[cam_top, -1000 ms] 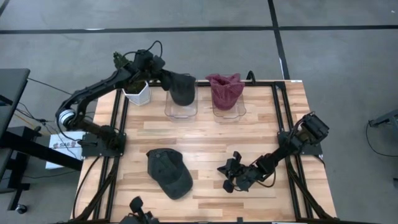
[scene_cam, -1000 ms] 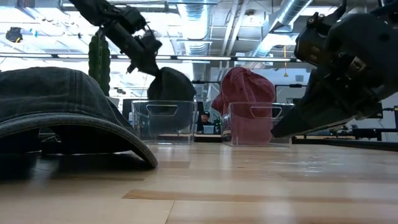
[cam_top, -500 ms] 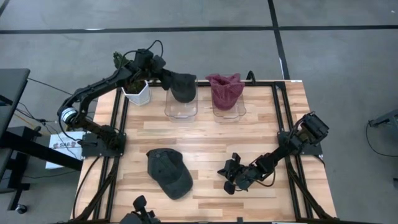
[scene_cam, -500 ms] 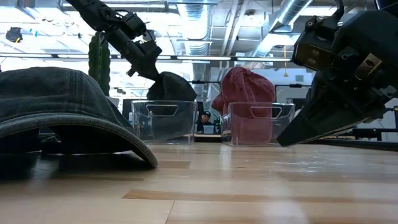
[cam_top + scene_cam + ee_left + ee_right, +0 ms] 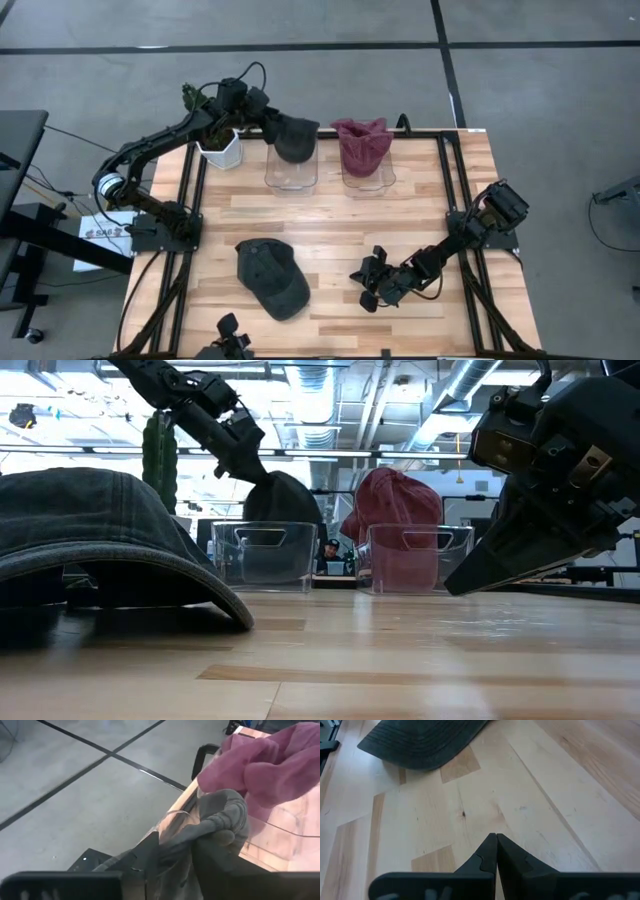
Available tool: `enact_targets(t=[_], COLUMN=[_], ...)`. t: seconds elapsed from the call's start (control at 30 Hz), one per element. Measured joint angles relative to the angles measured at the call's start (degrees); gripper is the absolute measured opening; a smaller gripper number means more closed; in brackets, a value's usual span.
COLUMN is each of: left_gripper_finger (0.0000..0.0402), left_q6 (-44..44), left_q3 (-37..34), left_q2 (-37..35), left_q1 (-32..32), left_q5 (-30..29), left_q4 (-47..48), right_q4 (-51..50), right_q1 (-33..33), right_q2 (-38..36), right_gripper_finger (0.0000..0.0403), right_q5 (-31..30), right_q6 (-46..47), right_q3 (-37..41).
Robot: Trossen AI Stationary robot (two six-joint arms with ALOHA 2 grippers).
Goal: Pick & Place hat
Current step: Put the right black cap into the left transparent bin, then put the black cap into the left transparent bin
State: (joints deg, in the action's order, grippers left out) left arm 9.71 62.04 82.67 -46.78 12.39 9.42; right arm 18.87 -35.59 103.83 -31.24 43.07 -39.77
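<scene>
A dark grey hat (image 5: 292, 138) hangs over the far rim of the left clear bin (image 5: 291, 175), held up by my left gripper (image 5: 262, 118), which is opening. In the low view the hat (image 5: 285, 500) reaches well down inside the bin. A pink hat (image 5: 362, 143) sits in the right clear bin (image 5: 368, 182). A second dark cap (image 5: 272, 278) lies brim-down on the table. My right gripper (image 5: 366, 290) is shut and empty, low over the table to the right of that cap. My left gripper is opening with a bunched fold of the grey hat's cloth (image 5: 187, 837) between its two fingers (image 5: 150, 855). The fingers slant down from the table's left side. The hat hangs beyond and below the fingertips.
A white pot with a cactus (image 5: 218, 148) stands at the far left, close under my left arm. Black frame rails (image 5: 193, 200) run along the table's left and right sides. Bare wood lies between the bins and the cap.
My left gripper has tipped a little in place, and the grey hat has swung slightly toward the table's right over the left bin. My right gripper has turned slightly without leaving its spot.
</scene>
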Motion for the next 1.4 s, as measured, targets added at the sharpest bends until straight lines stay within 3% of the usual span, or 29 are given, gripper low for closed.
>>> enact_targets(t=[0.57,0.73,0.97,1.1,1.2,1.4], left_gripper_finger=[0.0138,0.0149,0.0148,0.015,0.0149,0.0149], left_q6=[4.39,4.94,5.05,0.47,-1.07,-6.13], left_q3=[0.0,0.0,-6.03,-14.32,-22.54,-37.71], left_q2=[-0.21,-3.79,-15.16,-22.97,-28.91,-35.13], left_q1=[0.67,2.05,13.24,21.98,29.69,43.35], left_q5=[-1.24,-3.02,7.38,8.58,8.95,8.91], left_q4=[-1.35,0.08,1.68,-1.57,-11.01,-40.25], right_q4=[0.0,-0.26,0.83,4.36,7.41,11.27], right_q1=[0.0,0.0,0.09,0.09,0.09,-0.14], right_q2=[0.0,0.0,0.0,0.0,0.0,0.0], right_gripper_finger=[0.0001,0.0,0.0001,0.0001,0.0001,0.0001], right_q5=[-0.02,-0.12,-0.21,-0.22,-0.18,-0.15], right_q6=[0.0,0.0,-1.49,-3.19,-5.21,-6.05], right_q3=[0.0,0.0,0.0,-0.02,-0.04,-0.13])
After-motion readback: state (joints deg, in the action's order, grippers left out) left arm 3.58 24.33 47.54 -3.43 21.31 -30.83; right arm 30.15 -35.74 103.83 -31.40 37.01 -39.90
